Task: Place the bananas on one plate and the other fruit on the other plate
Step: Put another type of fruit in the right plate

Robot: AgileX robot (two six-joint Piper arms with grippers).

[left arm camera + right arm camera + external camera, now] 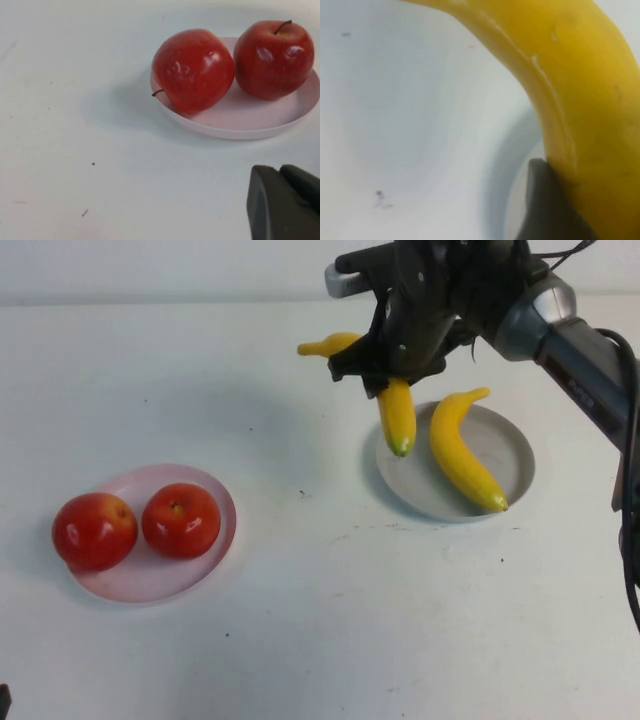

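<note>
My right gripper [385, 368] is shut on a yellow banana [397, 415] and holds it tilted over the far left rim of the grey plate [512, 455]; its green tip points down at the plate. In the right wrist view this banana [580, 100] presses against a dark finger [545, 210]. The second banana [462, 452] lies in the grey plate. Two red apples [94, 531] [181, 521] sit on the pale pink plate [150, 575] at the left. My left gripper [281, 172] is shut and empty, low near the pink plate [235, 122] and its apples [193, 69] [274, 59].
The white table [300, 620] is bare between the two plates and along the front. The right arm [570, 340] reaches in from the far right above the grey plate.
</note>
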